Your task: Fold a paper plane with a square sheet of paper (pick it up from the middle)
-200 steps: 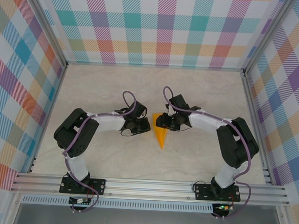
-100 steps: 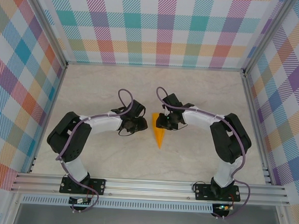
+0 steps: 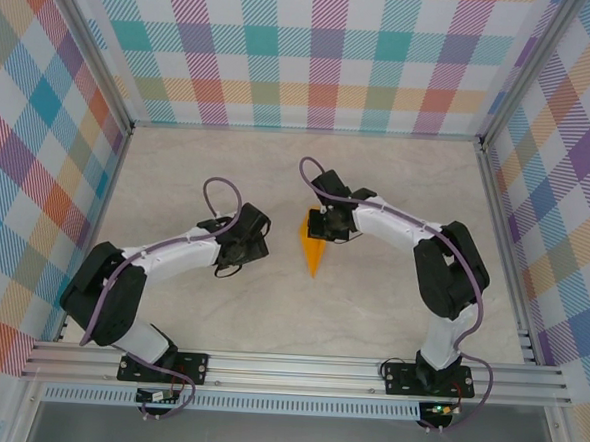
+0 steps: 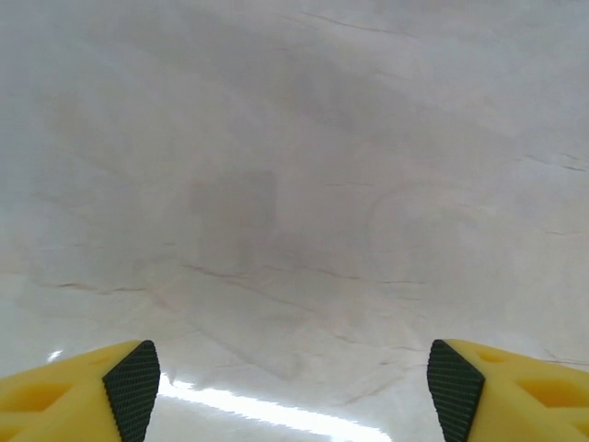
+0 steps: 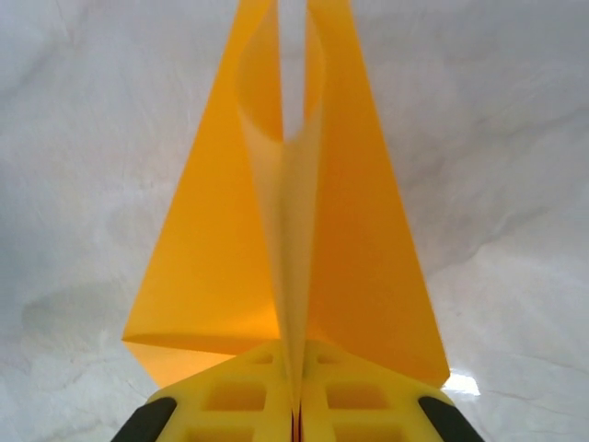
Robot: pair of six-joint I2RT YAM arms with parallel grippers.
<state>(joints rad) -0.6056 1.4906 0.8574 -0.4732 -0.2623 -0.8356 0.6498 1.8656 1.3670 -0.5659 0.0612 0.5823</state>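
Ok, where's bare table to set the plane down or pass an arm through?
Bare table lies along the back wall, and in the near patch between the front rail and the tip of the paper plane. The middle is crowded: the left claw open beside the plane, the right claw shut on its wide end.

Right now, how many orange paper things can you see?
1: the paper plane, near the table's middle, its wide end pinched in the right tool. The open left tool holds none; a scrap could lie hidden.
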